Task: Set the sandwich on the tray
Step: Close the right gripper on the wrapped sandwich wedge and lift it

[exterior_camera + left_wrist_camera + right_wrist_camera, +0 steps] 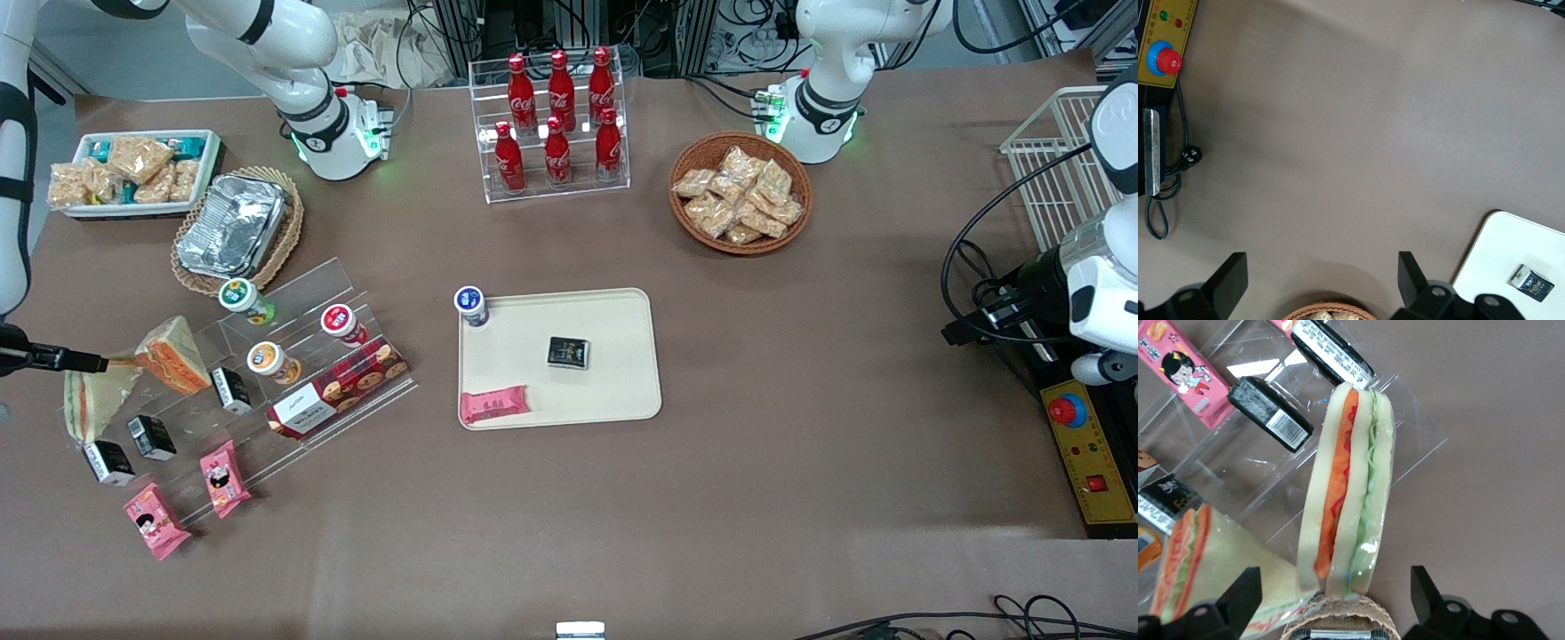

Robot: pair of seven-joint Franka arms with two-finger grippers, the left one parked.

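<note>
Pincer (pixel 1336 613) sits with its fingers (pixel 1238 597) spread wide, straddling the sandwich (pixel 1348 493) without touching it, so I judge I'm at the approach, before the grasp. That sandwich leans on the clear display rack (pixel 293 356) at the working arm's end of the surface. Next I must close squarely on the wedge, lift clear, then cross to the tray (pixel 613 391), nearer the middle

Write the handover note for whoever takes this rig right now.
Gripper: open, one finger on each side of the sandwich, not closed on it.
Sandwich: at the clear display stand, toward the working arm's end of the table.
Tray: mid-table, holds a cup, black packet and pink packet; no sandwich.
Done: approach.
Left: grasp, lift, carry, set on tray.
</note>
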